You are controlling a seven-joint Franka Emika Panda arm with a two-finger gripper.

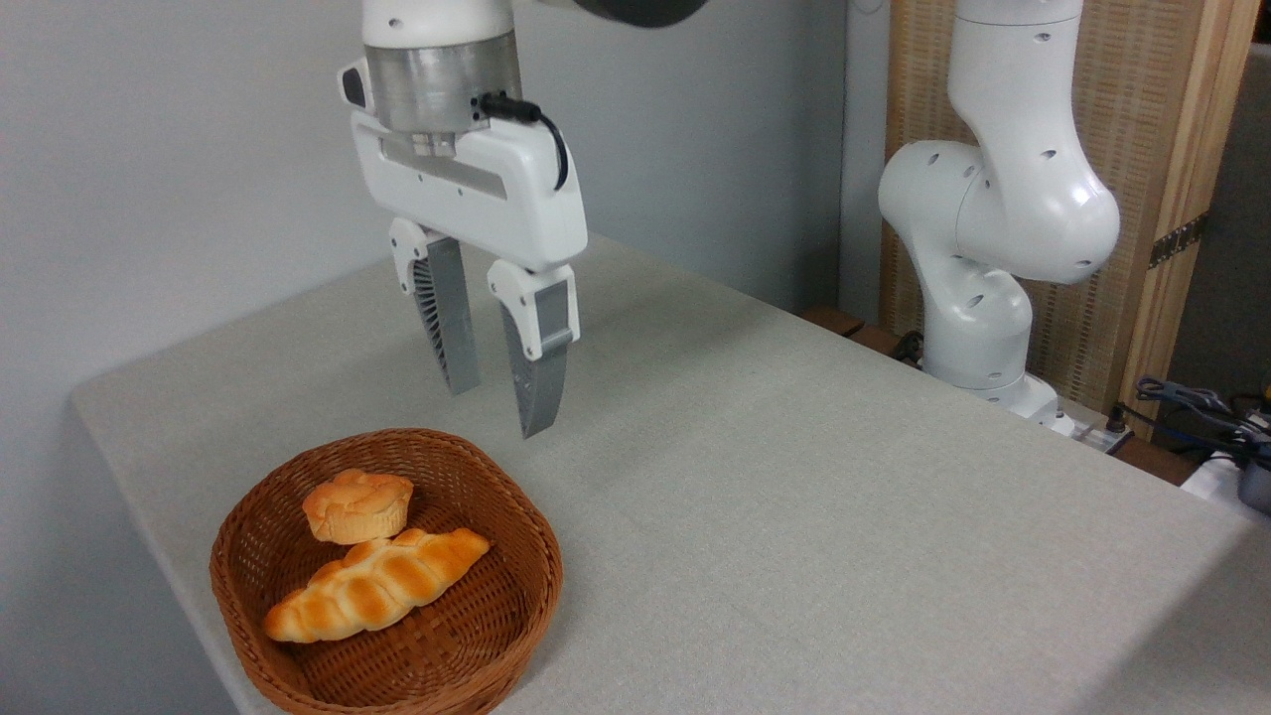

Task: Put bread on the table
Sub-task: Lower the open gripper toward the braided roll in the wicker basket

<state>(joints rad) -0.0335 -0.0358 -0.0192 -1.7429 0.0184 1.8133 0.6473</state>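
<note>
Fingers (452, 338) parted, empty, above basket (248, 556) with bread (377, 586).

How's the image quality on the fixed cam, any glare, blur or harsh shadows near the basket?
Fixed camera: soft, even light, no glare; the bread and bun are sharp, colours intact. Shadows are faint, only mild shading inside the basket and a dim patch on the table at lower right. The open gripper is crisp, no motion blur; its finger ribs are readable.

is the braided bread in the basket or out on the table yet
In the basket: the bread lies inside the wicker basket, beside the bun.
</note>
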